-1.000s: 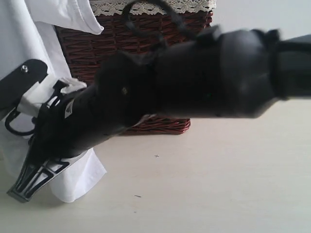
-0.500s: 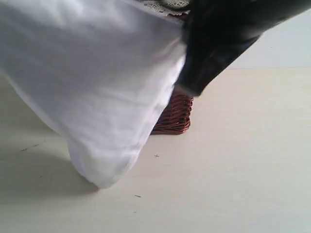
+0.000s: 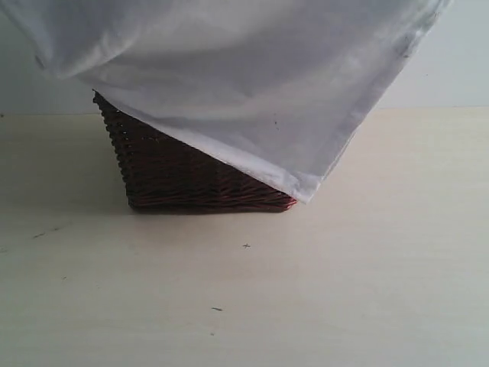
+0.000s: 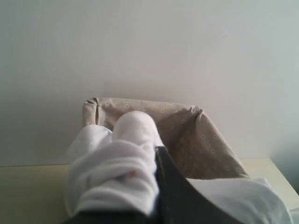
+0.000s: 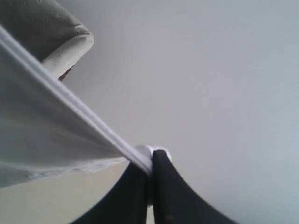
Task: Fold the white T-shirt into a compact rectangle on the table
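On my right wrist camera, the right gripper [image 5: 152, 163] has its two black fingers [image 5: 175, 196] pressed together on the folded hem of the white cotton T-shirt [image 5: 42, 121]. The hem runs taut away from the fingertips. On my left wrist camera, the left gripper [image 4: 156, 158] is clamped on a bunched wad of the same shirt, which bulges over and beside the one black finger I can see. Just beyond that wad sits the dark wicker basket [image 3: 191, 180] with its beige dotted fabric lining [image 4: 196, 140].

In the exterior view, the broad pale cream table [image 3: 306, 290] fills the foreground and the basket stands on it farther back. The shirt hangs stretched in the air across the top, covering the basket's upper part. Its hemmed corner dips at the basket's right end, clear of the tabletop.
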`<state>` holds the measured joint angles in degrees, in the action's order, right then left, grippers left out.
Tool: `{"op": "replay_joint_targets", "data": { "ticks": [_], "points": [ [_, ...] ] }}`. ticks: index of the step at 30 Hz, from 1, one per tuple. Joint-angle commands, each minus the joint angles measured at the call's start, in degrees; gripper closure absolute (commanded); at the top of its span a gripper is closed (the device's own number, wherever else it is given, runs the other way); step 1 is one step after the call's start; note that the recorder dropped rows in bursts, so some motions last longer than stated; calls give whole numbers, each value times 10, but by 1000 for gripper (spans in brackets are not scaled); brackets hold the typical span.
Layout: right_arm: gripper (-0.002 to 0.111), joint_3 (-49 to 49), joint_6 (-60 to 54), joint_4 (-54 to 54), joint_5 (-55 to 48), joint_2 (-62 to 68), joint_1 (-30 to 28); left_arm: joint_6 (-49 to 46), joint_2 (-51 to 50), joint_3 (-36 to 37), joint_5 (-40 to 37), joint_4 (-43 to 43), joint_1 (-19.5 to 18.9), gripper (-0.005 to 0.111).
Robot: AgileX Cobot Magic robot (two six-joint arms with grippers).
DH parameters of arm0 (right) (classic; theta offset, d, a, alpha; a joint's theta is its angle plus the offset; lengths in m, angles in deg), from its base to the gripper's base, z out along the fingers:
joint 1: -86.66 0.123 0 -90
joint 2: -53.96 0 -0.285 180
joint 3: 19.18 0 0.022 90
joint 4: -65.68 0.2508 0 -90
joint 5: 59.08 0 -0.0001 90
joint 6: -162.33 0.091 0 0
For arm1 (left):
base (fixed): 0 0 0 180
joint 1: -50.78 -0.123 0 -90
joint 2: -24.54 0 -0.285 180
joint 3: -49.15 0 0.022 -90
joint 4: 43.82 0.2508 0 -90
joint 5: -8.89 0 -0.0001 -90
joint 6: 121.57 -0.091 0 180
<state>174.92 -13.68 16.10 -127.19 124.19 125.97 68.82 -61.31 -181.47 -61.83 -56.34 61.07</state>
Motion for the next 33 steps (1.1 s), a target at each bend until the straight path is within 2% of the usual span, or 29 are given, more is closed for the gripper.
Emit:
{"op": "replay_joint_targets", "data": {
  "ticks": [1, 6, 10, 16, 19, 21, 23, 25, 28, 33],
  "points": [
    [108, 25, -10, -12, -19, 0, -7, 14, 9, 1, 8, 49, 0, 107],
    [108, 42, -20, -3, -19, -5, -7, 35, 31, -10, 8, 24, 0, 107],
    [108, 46, -32, 26, -19, -36, -7, 9, 64, -52, 8, 50, 0, 107],
    [108, 45, -54, 85, -19, -93, -7, 21, 127, -29, 8, -2, 0, 106],
    [108, 45, -55, 87, -19, -119, -7, 26, 167, -28, 8, -28, 0, 96],
    [108, 45, -55, 87, -19, -132, -7, 19, 196, -28, 8, -46, 0, 85],
    [108, 45, -55, 92, -19, -138, -7, 5, 218, -28, 8, -45, 0, 80],
    [108, 45, -55, 98, -19, -141, -7, 5, 233, -28, 8, -34, 0, 84],
    [108, 45, -55, 112, -19, -143, -7, 3, 247, -28, 8, -13, 0, 107],
    [108, 45, -55, 145, -19, -143, -7, -5, 240, -25, 8, -8, 0, 107]
  ]
}}
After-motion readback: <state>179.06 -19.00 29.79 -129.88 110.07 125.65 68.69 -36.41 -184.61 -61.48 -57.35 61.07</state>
